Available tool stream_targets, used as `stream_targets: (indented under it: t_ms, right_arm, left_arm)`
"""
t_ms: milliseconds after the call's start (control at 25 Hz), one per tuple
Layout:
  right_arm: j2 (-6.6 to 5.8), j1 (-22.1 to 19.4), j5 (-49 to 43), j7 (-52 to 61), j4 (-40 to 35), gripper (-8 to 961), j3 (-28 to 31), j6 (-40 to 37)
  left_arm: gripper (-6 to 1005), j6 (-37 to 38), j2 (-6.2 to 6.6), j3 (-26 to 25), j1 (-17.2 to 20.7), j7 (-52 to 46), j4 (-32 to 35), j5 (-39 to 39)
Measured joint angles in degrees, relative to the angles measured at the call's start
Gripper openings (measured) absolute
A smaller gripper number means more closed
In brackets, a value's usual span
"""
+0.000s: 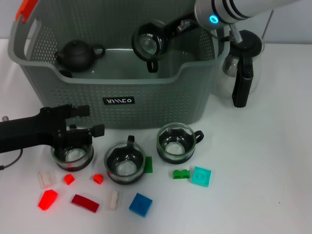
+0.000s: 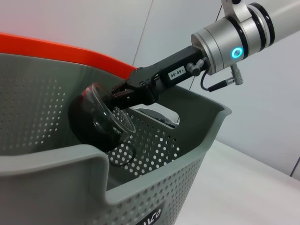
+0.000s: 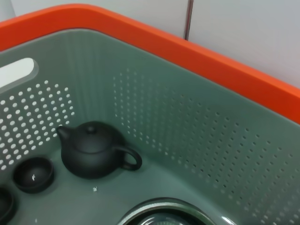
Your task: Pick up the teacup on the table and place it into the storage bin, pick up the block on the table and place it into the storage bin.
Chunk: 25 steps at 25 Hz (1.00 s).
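My right gripper (image 1: 165, 33) reaches over the far right of the grey storage bin (image 1: 161, 100) and is shut on a glass teacup (image 1: 147, 43), held tilted above the bin floor. The left wrist view shows the same gripper (image 2: 123, 96) clamped on that teacup's (image 2: 101, 119) rim. Three more teacups stand on the white table (image 1: 263, 165) in front of the bin: left (image 1: 73, 157), middle (image 1: 125, 164) and right (image 1: 177, 143). My left gripper (image 1: 87, 122) hovers open just above the left one. Several blocks lie nearer me, among them blue (image 1: 140, 204), teal (image 1: 201, 176) and green (image 1: 181, 173).
Inside the bin sit a black teapot (image 3: 93, 150) and a small black cup (image 3: 33, 174). A glass coffee pot (image 1: 243, 63) with a black handle stands right of the bin. Red blocks (image 1: 48, 199) and white blocks (image 1: 45, 179) are scattered at the front left.
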Motion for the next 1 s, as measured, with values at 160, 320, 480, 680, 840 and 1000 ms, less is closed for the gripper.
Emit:
stream_targets:
  t_ms: [160, 320, 480, 680, 840, 1000]
  right_arm:
    - [0.10, 0.0, 0.0, -1.1, 0.0, 57, -0.2, -0.5]
    - [0.26, 0.0, 0.0, -2.5, 0.0, 56, -0.3, -1.7]
    - [0.27, 0.1, 0.0, -2.7, 0.0, 56, -0.8, -2.1]
    - [0.22, -0.1, 0.0, -2.1, -0.2, 56, -0.7, -2.1]
    - [0.26, 0.1, -0.2, -1.9, -0.4, 57, -0.8, -2.2]
    - [0.28, 0.3, -0.2, -2.0, -0.7, 143, -0.6, -2.2]
  left_arm:
    - [844, -0.3, 0.00, 0.1, 0.0, 0.0, 0.0, 0.0]
    - [843, -0.5, 0.00, 0.1, 0.0, 0.0, 0.0, 0.0]
    - [843, -0.5, 0.00, 0.1, 0.0, 0.0, 0.0, -0.1]
    - [843, -0.5, 0.00, 0.1, 0.0, 0.0, 0.0, -0.1]
    - [843, -0.5, 0.00, 0.1, 0.0, 0.0, 0.0, -0.1]
    - [843, -0.5, 0.00, 0.1, 0.0, 0.0, 0.0, -0.1]
